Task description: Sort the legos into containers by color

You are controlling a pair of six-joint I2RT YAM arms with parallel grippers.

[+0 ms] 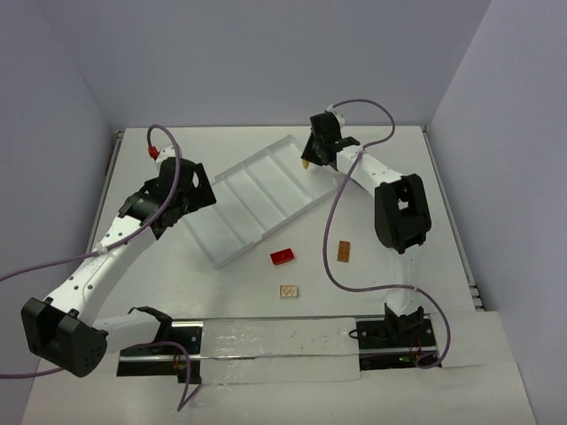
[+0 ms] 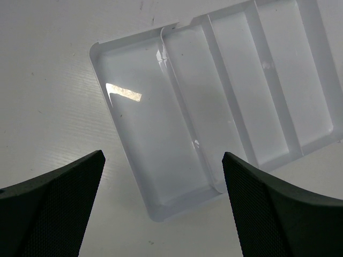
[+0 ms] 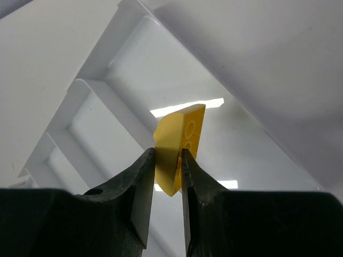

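Top external view first: a white tray (image 1: 257,199) lies slanted in the middle of the tabletop (image 1: 213,297). Its four long containers (image 2: 182,123) run side by side.

Three legos lie on the tabletop on the near side of the tray. A red brick (image 1: 283,257) sits just beside the tray's near edge. A brown-orange brick (image 1: 345,251) is to the right of the red one. A tan brick (image 1: 289,290) is a bit farther from the tray. A purple cable (image 1: 330,239) hangs down between the red brick and the brown-orange brick. A clear strip (image 1: 266,341) lies well apart from the tray, at the near edge between the arm bases.

The right arm bends back over the far end of the tray. The right tool (image 3: 167,160) points down there and is clenched on a yellow brick (image 3: 179,144), which is tilted and up in the air above the tray. It may be over the container at the tray's right side, but that is hard to tell.

The left arm stretches out to the tray's left end. The left tool (image 2: 163,160) hangs above that end, and its two dark fingers (image 2: 64,203) are spread wide.
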